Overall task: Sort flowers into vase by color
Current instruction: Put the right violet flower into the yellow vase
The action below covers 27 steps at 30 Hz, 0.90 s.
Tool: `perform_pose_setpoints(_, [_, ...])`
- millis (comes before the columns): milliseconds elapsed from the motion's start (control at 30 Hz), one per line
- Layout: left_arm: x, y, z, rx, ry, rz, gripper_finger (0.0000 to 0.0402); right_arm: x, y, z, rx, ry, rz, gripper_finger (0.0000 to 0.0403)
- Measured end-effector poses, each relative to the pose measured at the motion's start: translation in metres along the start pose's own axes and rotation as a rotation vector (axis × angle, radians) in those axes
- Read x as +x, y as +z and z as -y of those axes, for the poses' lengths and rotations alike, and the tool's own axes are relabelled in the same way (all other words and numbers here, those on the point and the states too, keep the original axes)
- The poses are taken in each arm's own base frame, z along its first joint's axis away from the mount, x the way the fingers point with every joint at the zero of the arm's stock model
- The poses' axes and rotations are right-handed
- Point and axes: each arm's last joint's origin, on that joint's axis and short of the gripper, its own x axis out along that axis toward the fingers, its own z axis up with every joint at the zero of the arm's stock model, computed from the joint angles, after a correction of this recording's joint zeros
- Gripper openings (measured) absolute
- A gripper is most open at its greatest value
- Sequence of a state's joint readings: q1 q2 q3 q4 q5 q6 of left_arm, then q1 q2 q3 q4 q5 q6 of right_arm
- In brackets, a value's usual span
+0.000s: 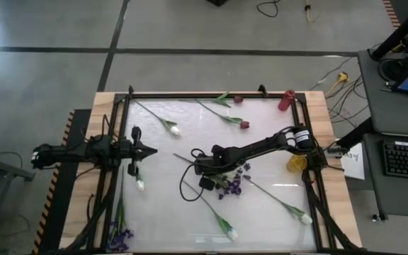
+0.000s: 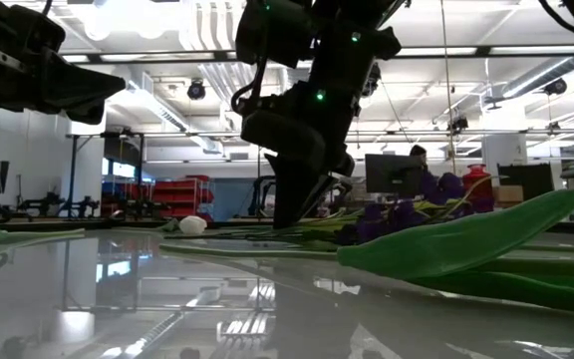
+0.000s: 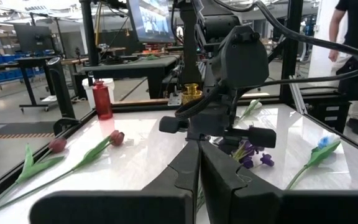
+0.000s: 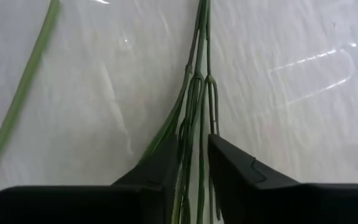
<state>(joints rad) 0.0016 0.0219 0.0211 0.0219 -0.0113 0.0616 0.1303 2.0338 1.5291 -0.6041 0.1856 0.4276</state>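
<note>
The purple flower spray lies mid-table, its blossoms toward the right and its thin stems running left. My right gripper stands over those stems, pointing down, slightly open around them. My left gripper hovers at the table's left side, shut and empty. White tulips and dark red buds lie flat on the table. A red vase and a yellow vase stand at the right edge. My right gripper has the purple spray's bundle of thin green stems between its two fingers, coming from above and pointing down. The stems run out straight ahead between the fingers. The spray still lies on the table, with its blossoms behind the gripper.
Another white tulip lies near my left gripper, a second purple spray at the near left corner, and a red bud at the far edge. A black frame borders the white table. A person stands beyond the table.
</note>
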Motion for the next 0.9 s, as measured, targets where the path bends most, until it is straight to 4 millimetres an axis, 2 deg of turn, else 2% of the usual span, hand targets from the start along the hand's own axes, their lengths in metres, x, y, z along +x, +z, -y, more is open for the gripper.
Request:
perform_pose_setpoints(200, [0.0, 0.0, 0.0, 0.0, 0.0, 0.0, 0.0, 0.0, 0.0, 0.0, 0.016, 0.003, 0.0, 0.0093])
perform_pose_setpoints(433, [0.0, 0.0, 0.0, 0.0, 0.0, 0.0, 0.0, 0.004, -0.002, 0.0, 0.008, 0.006, -0.015, 0.0045])
perform_pose_setpoints(667, [0.0, 0.0, 0.0, 0.0, 0.0, 0.0, 0.0, 0.006, -0.004, -0.002, -0.077, 0.05, -0.042, 0.0012])
perform_pose_setpoints(767, [0.0, 0.0, 0.0, 0.0, 0.0, 0.0, 0.0, -0.002, 0.001, -0.002, -0.141, 0.054, -0.04, 0.001])
perform_pose_setpoints(900, [0.0, 0.0, 0.0, 0.0, 0.0, 0.0, 0.0, -0.027, 0.014, -0.003, -0.252, 0.055, -0.019, 0.001])
